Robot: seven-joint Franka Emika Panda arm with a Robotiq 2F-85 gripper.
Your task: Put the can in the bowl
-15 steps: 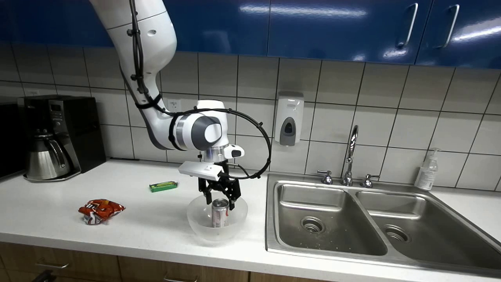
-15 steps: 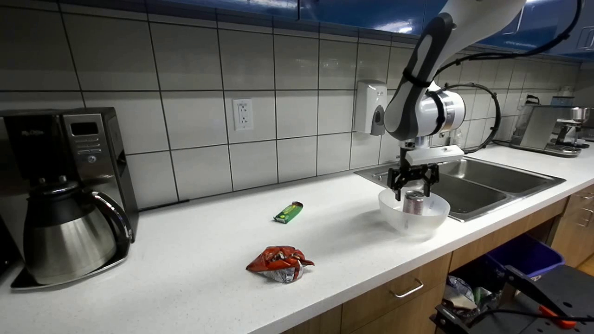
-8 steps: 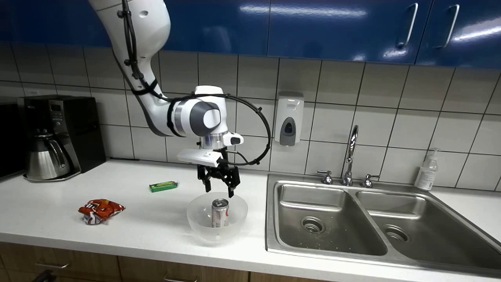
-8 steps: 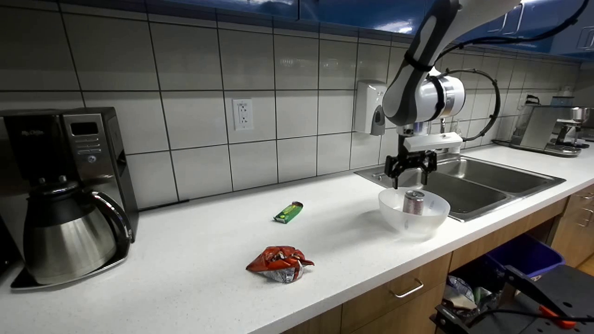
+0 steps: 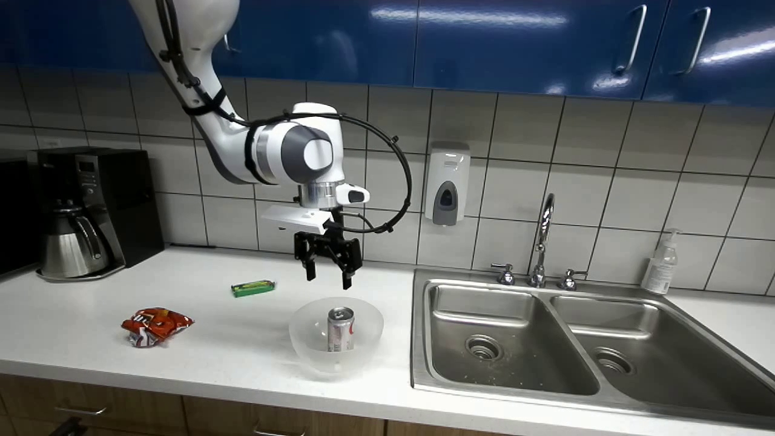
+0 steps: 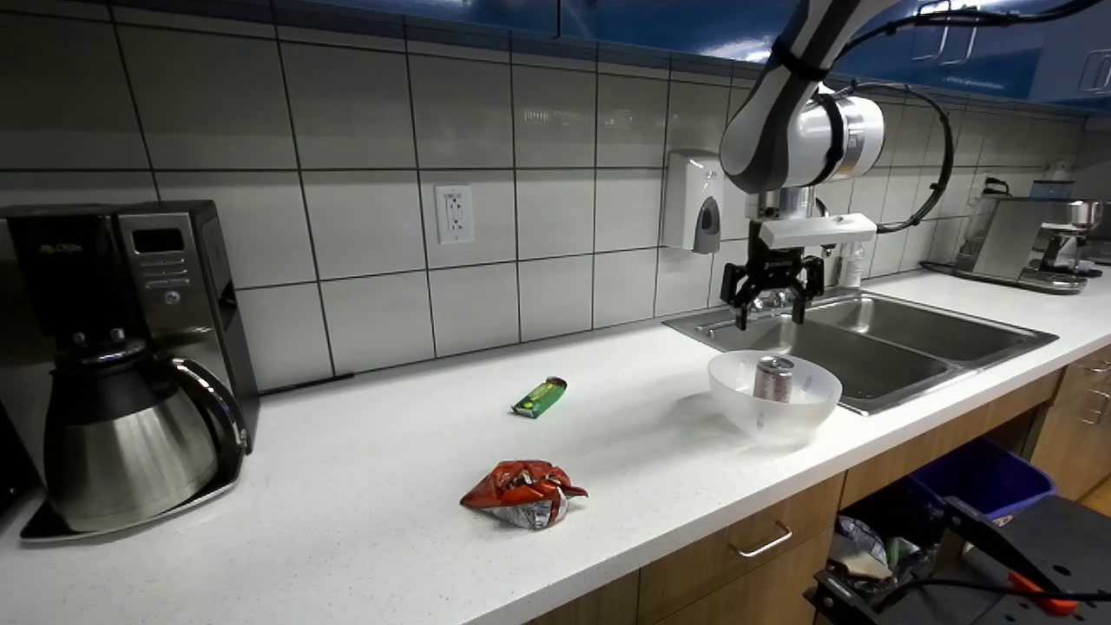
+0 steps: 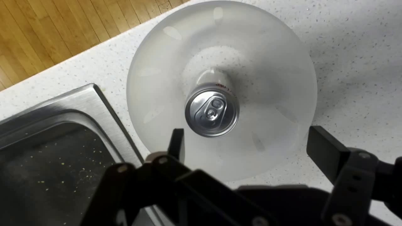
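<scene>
A small silver can stands upright inside a frosted translucent bowl on the white counter. The can shows in both exterior views (image 5: 340, 333) (image 6: 773, 382) and from above in the wrist view (image 7: 212, 112). The bowl also shows in both exterior views (image 5: 306, 339) (image 6: 738, 412) and in the wrist view (image 7: 276, 138). My gripper is open and empty, above the bowl and apart from the can; it shows in both exterior views (image 5: 329, 280) (image 6: 770, 320) and in the wrist view (image 7: 246, 144). The can's lower part is hidden behind the bowl wall in the exterior views.
A double steel sink (image 5: 508, 339) with a faucet (image 5: 543, 242) adjoins the bowl. A red snack bag (image 5: 156, 327) and a green packet (image 5: 253, 288) lie on the counter. A coffee maker (image 6: 156, 286) stands at one end. A soap dispenser (image 5: 448, 181) hangs on the wall.
My open gripper has risen from around the can's top to well above the bowl, drifting slightly left in an exterior view. The can and the bowl have not moved.
</scene>
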